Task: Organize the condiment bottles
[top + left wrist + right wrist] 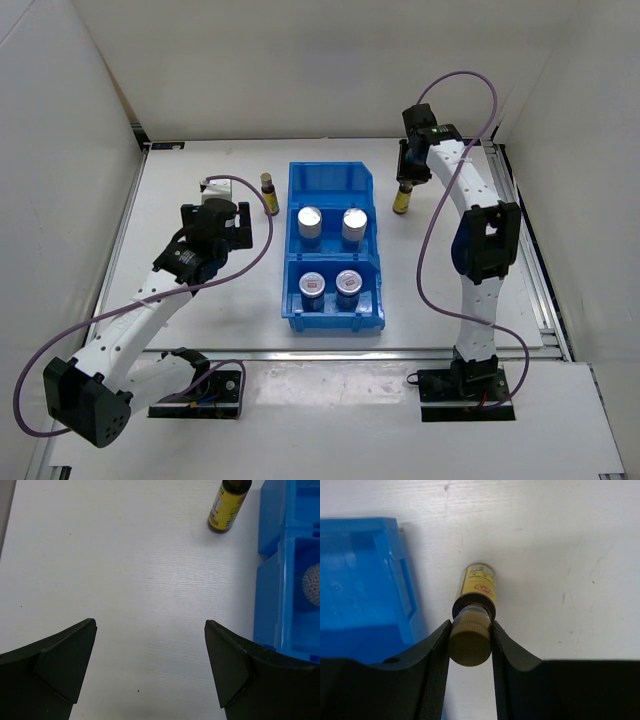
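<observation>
A slim brown yellow-labelled bottle (268,193) stands on the table just left of the bin's back end; it also shows at the top of the left wrist view (227,507). My left gripper (238,222) (150,630) is open and empty, short of that bottle. My right gripper (405,178) (470,624) is shut on the cap of the second brown bottle (403,200) (477,582), upright right of the bin. Two white-blue cylinders (310,222) (354,224) stand in the bin's middle compartment. Two dark blue jars with red-marked lids (313,286) (348,284) sit in the front compartment.
The blue three-compartment bin (330,177) (270,590) (365,580) stands mid-table; its back compartment holds nothing. White walls close in the table at the left, back and right. A metal rail (525,230) runs along the right edge.
</observation>
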